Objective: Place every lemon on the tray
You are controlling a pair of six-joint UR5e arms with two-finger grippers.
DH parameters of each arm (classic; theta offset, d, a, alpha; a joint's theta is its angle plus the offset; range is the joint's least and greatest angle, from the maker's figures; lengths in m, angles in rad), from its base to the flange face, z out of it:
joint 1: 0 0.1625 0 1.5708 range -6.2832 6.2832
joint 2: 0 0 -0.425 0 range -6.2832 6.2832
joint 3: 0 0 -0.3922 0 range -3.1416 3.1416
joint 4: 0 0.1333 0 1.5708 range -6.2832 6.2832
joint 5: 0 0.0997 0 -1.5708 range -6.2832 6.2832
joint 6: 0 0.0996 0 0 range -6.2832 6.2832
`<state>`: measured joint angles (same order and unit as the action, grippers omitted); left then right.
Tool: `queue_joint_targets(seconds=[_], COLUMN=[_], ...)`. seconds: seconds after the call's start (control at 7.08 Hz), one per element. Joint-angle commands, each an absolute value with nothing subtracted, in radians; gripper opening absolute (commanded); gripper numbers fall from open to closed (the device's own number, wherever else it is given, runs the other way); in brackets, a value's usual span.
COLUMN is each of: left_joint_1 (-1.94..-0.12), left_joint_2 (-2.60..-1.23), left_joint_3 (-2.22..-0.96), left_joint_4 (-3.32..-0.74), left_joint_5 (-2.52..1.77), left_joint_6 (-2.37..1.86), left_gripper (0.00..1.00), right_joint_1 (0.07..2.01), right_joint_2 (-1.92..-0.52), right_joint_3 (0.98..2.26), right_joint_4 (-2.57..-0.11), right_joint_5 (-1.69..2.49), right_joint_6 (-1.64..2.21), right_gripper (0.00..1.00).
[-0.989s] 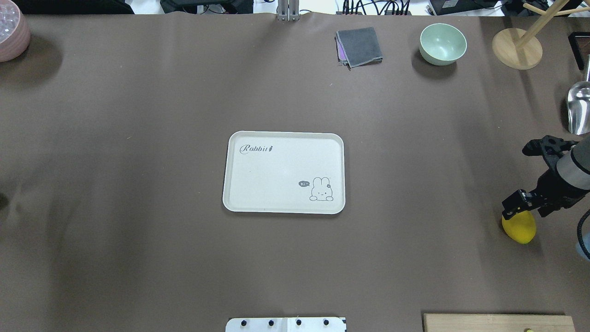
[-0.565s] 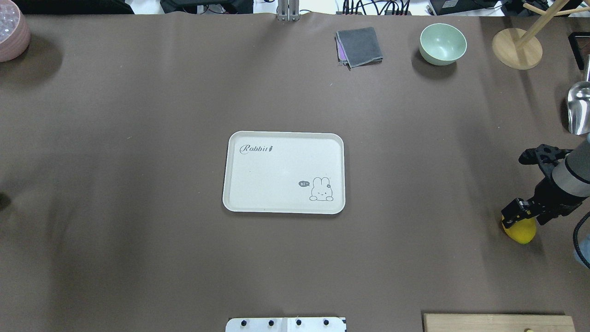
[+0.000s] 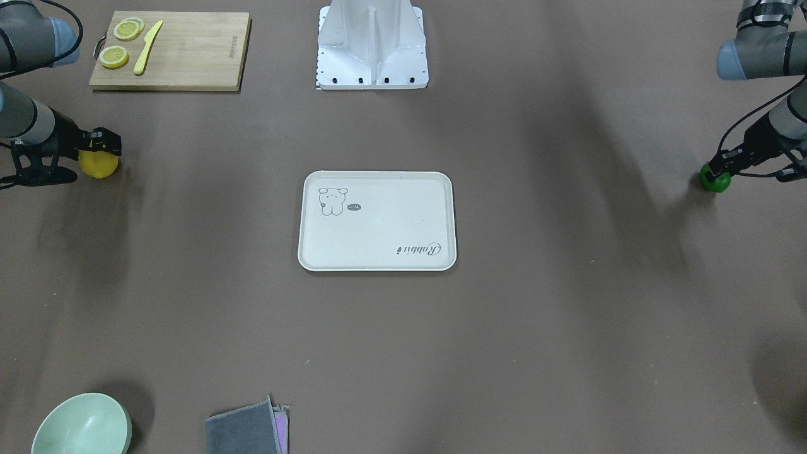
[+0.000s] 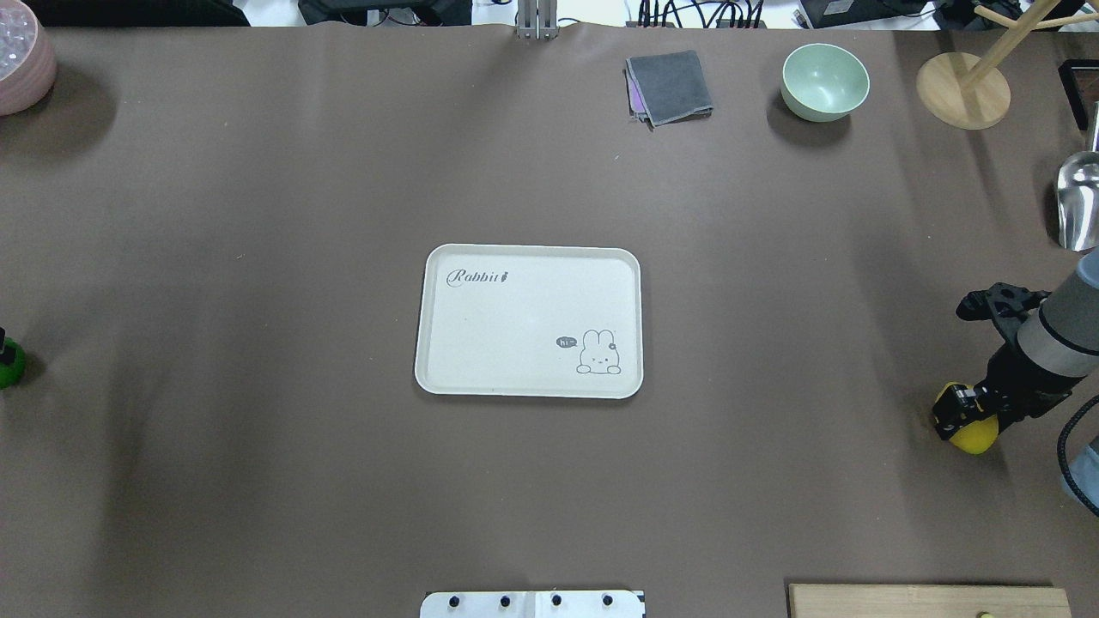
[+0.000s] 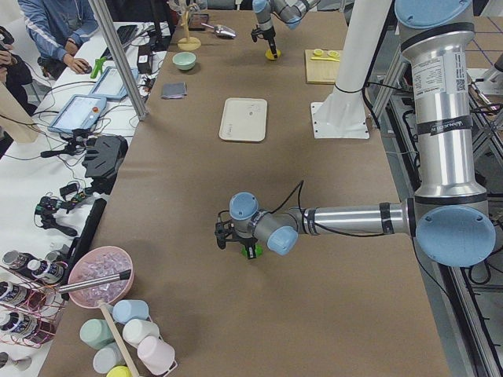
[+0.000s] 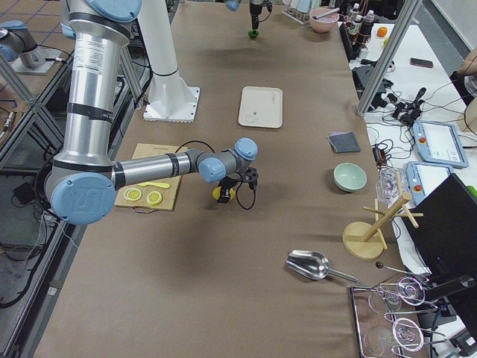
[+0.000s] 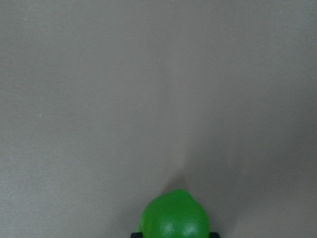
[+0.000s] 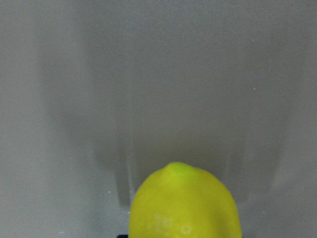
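Note:
The cream-white tray (image 4: 481, 322) with the "Rabbit" script lies bare at the table's middle and also shows in the front view (image 3: 391, 221). The yellow lemon (image 4: 974, 434) rests on the table at the far right. My right gripper (image 4: 968, 410) is down over it, jaws against its sides. The lemon fills the bottom of the right wrist view (image 8: 184, 206). The green lemon (image 4: 7, 362) sits at the left edge, held in my left gripper (image 3: 714, 173) low over the table. It also shows in the front view (image 3: 715, 181) and the left wrist view (image 7: 174, 215).
A wooden cutting board (image 3: 189, 53) with lemon slices (image 3: 115, 57) and a yellow knife (image 3: 146, 47) lies near the right arm. A green bowl (image 4: 824, 81), folded grey cloth (image 4: 670, 86), wooden stand (image 4: 962, 90) and metal scoop (image 4: 1077, 206) stand along the far and right sides.
My right gripper has dropped down over the yellow lemon, which has stayed in place. The green lemon has come into the overhead view at the left edge.

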<state>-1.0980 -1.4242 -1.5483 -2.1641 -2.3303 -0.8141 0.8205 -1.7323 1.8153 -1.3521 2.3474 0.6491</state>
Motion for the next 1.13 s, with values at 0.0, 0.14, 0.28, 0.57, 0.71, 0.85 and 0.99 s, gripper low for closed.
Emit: queue_joint_targets(seconds=[0.0,0.14,0.28,0.57,0.71,0.85,0.99], left_joint_1=[-1.126,-1.164,-1.199,-1.223,-1.223,-1.220,-1.218], left_joint_2=[-1.524,-1.602,-1.706,-1.874,-1.937,-2.003,-2.031], left_joint_3=[-1.549,-1.551,-1.549,-1.546,-1.552,-1.561,-1.590], left_joint_4=[-2.003,-1.868,-1.692,-1.461,-1.398,-1.332,-1.316], left_joint_5=[-2.387,-2.388,-2.387,-2.381,-2.381,-2.378,-2.379], left_joint_6=[-0.752,-0.691,-0.607,-0.535,-0.535,-0.537,-0.548], left_gripper=[0.00,0.00,0.00,0.00,0.00,0.00,0.00], right_joint_1=[0.819,0.819,0.819,0.821,0.805,0.787,0.784], right_joint_2=[-1.723,-1.720,-1.714,-1.611,-1.544,-1.479,-1.421], right_joint_3=[1.828,1.850,1.893,1.931,1.928,1.925,1.918], right_joint_4=[-1.364,-1.364,-1.364,-1.361,-1.361,-1.361,-1.361], right_joint_5=[2.345,2.335,2.333,2.329,2.310,2.275,2.275], right_joint_6=[0.649,0.650,0.649,0.649,0.647,0.647,0.649], right_gripper=[0.23,0.23,0.23,0.24,0.23,0.23,0.23])
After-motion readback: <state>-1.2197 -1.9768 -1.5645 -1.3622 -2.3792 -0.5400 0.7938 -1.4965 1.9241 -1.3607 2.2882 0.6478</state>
